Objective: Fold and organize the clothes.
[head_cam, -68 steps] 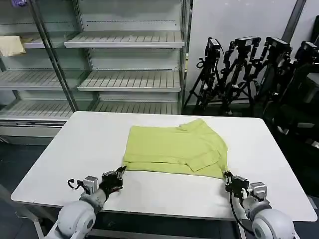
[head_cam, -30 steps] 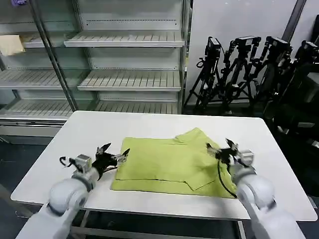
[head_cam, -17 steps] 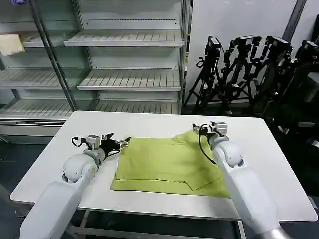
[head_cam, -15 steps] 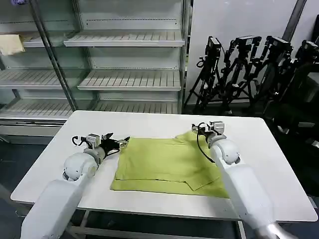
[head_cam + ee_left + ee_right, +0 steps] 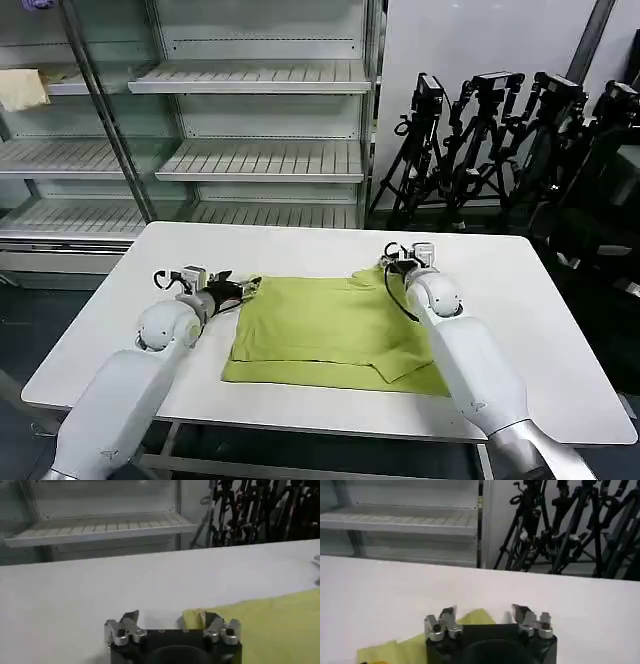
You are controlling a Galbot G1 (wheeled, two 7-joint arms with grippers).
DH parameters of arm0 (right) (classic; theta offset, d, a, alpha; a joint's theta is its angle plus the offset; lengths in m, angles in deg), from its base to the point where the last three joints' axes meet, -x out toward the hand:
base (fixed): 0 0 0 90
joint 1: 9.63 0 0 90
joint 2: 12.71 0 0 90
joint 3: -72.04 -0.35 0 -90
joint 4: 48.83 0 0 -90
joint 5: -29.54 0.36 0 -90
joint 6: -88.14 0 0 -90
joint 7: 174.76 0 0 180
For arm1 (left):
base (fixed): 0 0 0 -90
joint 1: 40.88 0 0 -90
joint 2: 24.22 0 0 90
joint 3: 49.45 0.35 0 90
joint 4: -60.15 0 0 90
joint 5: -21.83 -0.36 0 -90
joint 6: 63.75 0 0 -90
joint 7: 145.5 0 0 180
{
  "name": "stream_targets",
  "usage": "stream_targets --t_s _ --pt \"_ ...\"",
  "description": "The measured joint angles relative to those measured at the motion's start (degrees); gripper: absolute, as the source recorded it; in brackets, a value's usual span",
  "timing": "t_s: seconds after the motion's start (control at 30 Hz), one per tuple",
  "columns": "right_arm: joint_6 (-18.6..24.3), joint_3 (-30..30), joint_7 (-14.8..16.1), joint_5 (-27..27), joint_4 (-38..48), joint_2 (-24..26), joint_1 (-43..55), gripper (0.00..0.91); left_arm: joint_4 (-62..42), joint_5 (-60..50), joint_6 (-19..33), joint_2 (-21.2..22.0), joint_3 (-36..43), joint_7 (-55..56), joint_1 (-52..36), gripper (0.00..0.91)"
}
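The clothes, one lime yellow-green T-shirt, lie folded flat on the white table, with a sleeve flap folded across the right half. My left gripper is shut at the shirt's far left corner. In the left wrist view that corner pokes in beside one finger of the left gripper. My right gripper is shut at the shirt's far right peak. In the right wrist view the fabric tip lies between the fingers of the right gripper. Both hold cloth.
An open shelving unit stands behind the table, with a pale cream cloth on a shelf at far left. Black tripods crowd the back right. Bare tabletop surrounds the shirt on all sides.
Both grippers left the shirt's near corners and moved away from me to its far corners, now shut. The shirt lies nearer the front edge than 2.3 s ago.
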Motion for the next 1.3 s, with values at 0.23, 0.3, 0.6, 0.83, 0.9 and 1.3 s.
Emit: stream_targets --t_s 0.23,0.3,0.6,0.83,0.9,1.3 --pt "0.3 0.0 0.3 1.0 0.7 -0.6 0.0 0.000 -0.2 0.0 0.2 0.2 0.4 -0.1 0.3 0.010" --pt "0.4 0.0 0.6 1.0 0.6 -0.6 -0.1 0.000 -0.1 0.0 0.2 0.3 0.4 -0.1 0.5 0.020" --pt "1.9 -0.8 1.4 0.2 -2.6 0.4 -1.7 0.000 1.4 0.5 0.1 0.3 -0.1 0.5 1.2 0.010" --pt "1.9 -2.0 0.9 1.3 -10.0 2.3 -5.2 0.000 5.7 1.9 0.0 -1.1 -1.2 1.9 2.8 0.010" --pt "1.6 -2.5 0.7 1.9 -12.8 3.1 -6.7 0.000 7.4 2.3 0.1 -1.7 -1.6 2.1 3.7 0.010" --pt "0.5 -6.4 0.1 3.5 -30.6 8.5 -19.2 0.000 19.2 3.8 0.1 -4.7 -6.7 2.7 13.5 0.010"
